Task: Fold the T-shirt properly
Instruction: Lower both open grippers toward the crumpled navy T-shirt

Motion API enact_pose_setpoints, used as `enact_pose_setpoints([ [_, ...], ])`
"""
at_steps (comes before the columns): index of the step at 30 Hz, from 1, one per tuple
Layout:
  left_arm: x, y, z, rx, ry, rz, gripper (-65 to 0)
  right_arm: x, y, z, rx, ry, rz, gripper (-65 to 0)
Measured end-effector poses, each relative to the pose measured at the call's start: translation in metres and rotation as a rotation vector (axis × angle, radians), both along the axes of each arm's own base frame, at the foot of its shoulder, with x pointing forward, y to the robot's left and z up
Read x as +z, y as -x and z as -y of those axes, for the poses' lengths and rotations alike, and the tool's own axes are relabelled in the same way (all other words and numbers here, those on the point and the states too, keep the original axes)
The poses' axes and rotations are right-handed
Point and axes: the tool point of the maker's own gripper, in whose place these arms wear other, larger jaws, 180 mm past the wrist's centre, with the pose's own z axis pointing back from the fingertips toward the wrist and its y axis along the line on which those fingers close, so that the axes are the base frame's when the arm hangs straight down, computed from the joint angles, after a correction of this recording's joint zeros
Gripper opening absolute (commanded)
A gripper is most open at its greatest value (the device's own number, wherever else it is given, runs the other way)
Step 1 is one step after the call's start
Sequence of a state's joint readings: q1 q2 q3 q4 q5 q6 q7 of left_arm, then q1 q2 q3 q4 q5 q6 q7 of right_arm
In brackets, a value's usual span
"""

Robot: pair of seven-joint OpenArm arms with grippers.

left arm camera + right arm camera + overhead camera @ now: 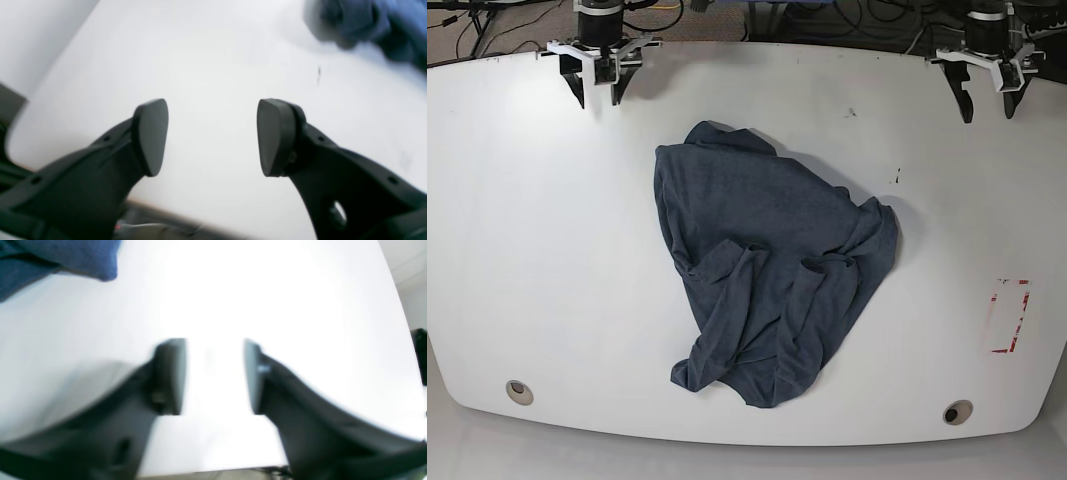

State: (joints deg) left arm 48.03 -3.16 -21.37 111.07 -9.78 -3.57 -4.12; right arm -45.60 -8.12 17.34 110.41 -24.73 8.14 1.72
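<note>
Fingers [151,136] of both arms parted, holding nothing.

Left gripper [212,137]: two matte black fingers, each ending in a flat, rounded-teardrop pad [151,136]. The pads sit on moulded black arms with small round holes along the ribs; one larger oval cut-out shows at lower right of the left wrist frame.

Right gripper [215,376]: same black build and heavily blurred, with a small pale fastener on the right-hand finger [263,368].

In the base view, at the upper corners of the frame, both grippers show white bracket plates over black fingers, below dark cylindrical wrist housings.
</note>
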Motion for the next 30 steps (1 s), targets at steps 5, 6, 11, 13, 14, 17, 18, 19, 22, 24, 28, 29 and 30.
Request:
enact_pose_setpoints([
  [5, 0.007, -0.018, 0.015, -0.041, 0.038, 0.061, -26.2, 0.004, -0.014, -0.013, 0.032, -0.010, 0.037, -30.2],
  [6, 0.005, -0.018, 0.015, -0.041, 0.038, 0.055, -26.2, 0.004, -0.015, -0.014, 0.039, -0.004, 0.036, -30.4],
  [11, -0.006, -0.014, 0.014, -0.034, 0.024, 0.016, -26.3, 0.002, -0.017, -0.024, 0.102, 0.047, 0.017, -32.0],
  [13, -0.006, -0.015, 0.016, -0.037, 0.026, 0.018, -26.2, 0.001, -0.020, -0.027, 0.109, 0.049, 0.012, -32.3],
  [14, -0.005, -0.016, 0.016, -0.040, 0.027, 0.023, -26.2, 0.000, -0.022, -0.029, 0.111, 0.047, 0.011, -32.4],
  [17, -0.003, -0.018, 0.016, -0.038, 0.028, 0.033, -25.9, 0.004, -0.030, -0.033, 0.118, 0.039, 0.037, -32.4],
  [18, -0.003, -0.019, 0.015, -0.034, 0.028, 0.036, -25.8, 0.006, -0.033, -0.033, 0.118, 0.039, 0.045, -32.4],
  [19, -0.002, -0.020, 0.015, -0.037, 0.029, 0.040, -25.8, 0.007, -0.036, -0.033, 0.116, 0.040, 0.053, -32.4],
  [22, -0.001, -0.022, 0.012, -0.033, 0.026, 0.047, -25.8, 0.010, -0.041, -0.031, 0.110, 0.037, 0.070, -32.4],
  [24, -0.001, -0.023, 0.012, -0.028, 0.026, 0.050, -25.8, 0.011, -0.044, -0.030, 0.108, 0.040, 0.077, -32.1],
  [28, -0.002, -0.023, 0.012, -0.032, 0.025, 0.047, -26.0, 0.014, -0.050, -0.030, 0.105, 0.042, 0.090, -31.0],
  [29, -0.002, -0.022, 0.012, -0.033, 0.025, 0.044, -25.9, 0.014, -0.051, -0.030, 0.106, 0.041, 0.093, -30.8],
  [30, -0.003, -0.021, 0.012, -0.032, 0.025, 0.041, -25.9, 0.015, -0.052, -0.030, 0.106, 0.041, 0.097, -30.6],
])
